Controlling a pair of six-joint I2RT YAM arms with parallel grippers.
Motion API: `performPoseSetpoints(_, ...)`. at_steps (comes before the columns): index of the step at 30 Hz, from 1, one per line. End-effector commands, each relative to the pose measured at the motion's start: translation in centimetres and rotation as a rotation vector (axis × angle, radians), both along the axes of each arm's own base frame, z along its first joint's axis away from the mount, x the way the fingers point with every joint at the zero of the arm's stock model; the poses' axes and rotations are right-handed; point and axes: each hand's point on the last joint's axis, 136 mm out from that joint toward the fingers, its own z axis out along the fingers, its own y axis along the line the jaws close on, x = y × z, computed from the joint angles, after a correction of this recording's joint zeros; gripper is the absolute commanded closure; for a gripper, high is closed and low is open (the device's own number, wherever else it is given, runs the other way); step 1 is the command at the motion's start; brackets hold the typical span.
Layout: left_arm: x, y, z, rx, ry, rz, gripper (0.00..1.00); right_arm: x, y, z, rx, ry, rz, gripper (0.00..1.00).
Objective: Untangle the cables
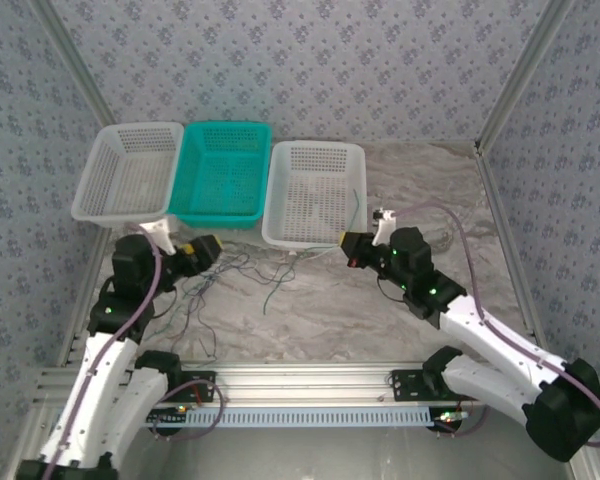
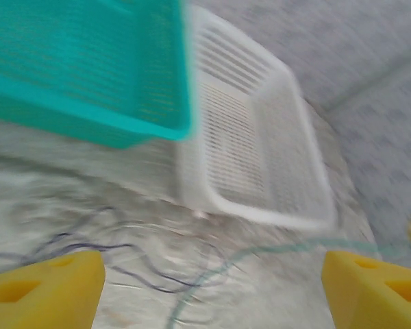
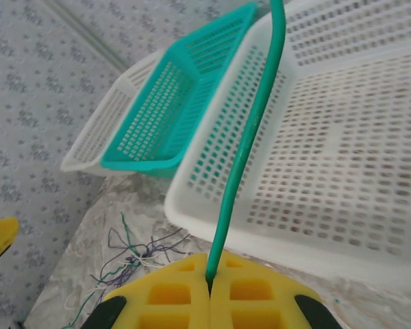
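A loose tangle of thin cables (image 1: pixel 225 278) in dark grey, whitish and green lies on the marble table in front of the baskets. My left gripper (image 1: pixel 208 249) hovers over its left part; its yellow fingers (image 2: pixel 44 288) stand wide apart with nothing between them, and dark and green strands (image 2: pixel 192 288) lie below in a blurred view. My right gripper (image 1: pixel 348 246) is shut on a green cable (image 3: pixel 250 137), which rises from the pinched pads (image 3: pixel 171 295) and runs over the white basket (image 3: pixel 342 171). The tangle (image 3: pixel 130 257) lies to that gripper's left.
Three mesh baskets stand in a row at the back: a white one (image 1: pixel 128 170) on the left, a teal one (image 1: pixel 222 170) in the middle, a white one (image 1: pixel 315 190) on the right. An aluminium rail (image 1: pixel 310 380) runs along the near edge. Patterned walls close in both sides.
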Motion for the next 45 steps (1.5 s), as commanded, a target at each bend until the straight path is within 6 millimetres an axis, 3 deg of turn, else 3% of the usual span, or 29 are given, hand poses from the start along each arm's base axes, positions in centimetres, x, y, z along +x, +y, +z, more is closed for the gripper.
performPoseSetpoints(1,-1.6,-5.2,3.1,0.074,-0.192,-0.239,0.17,0.5,1.6,2.0,-0.001,-0.059,0.045,1.00)
performPoseSetpoints(7,-3.2,-12.7,0.7,0.193,-0.254,-0.441,0.17,0.7,4.0,2.4,0.005,-0.042,0.092,1.00)
performPoseSetpoints(11,-2.6,-15.6,-0.7,0.260,-0.281,-0.488,0.14,0.3,5.2,2.9,0.011,-0.047,0.120,1.00)
performPoseSetpoints(14,-1.6,-16.7,-1.2,0.268,-0.302,-0.490,0.14,0.3,5.7,3.1,0.027,-0.032,0.121,1.00)
performPoseSetpoints(20,-0.3,-17.4,-2.6,0.329,-0.341,-0.486,0.13,-0.5,7.0,3.5,0.050,-0.021,0.163,1.00)
performPoseSetpoints(24,-0.5,-18.4,-3.4,0.323,-0.328,-0.527,0.26,-0.2,7.3,3.5,0.083,0.003,0.155,1.00)
performPoseSetpoints(32,0.0,-19.7,-3.9,0.293,-0.304,-0.506,0.38,0.1,8.2,3.8,0.140,0.053,0.151,1.00)
performPoseSetpoints(34,0.9,-19.2,-4.3,0.322,-0.283,-0.453,0.49,-0.1,8.8,3.8,0.143,0.062,0.170,1.00)
performPoseSetpoints(40,4.0,-15.0,-5.7,0.464,-0.174,-0.169,0.98,0.3,8.2,2.5,0.094,0.100,0.113,1.00)
performPoseSetpoints(45,3.4,-13.8,-5.9,0.458,-0.147,-0.167,1.00,1.7,5.2,1.2,0.053,0.140,-0.024,0.98)
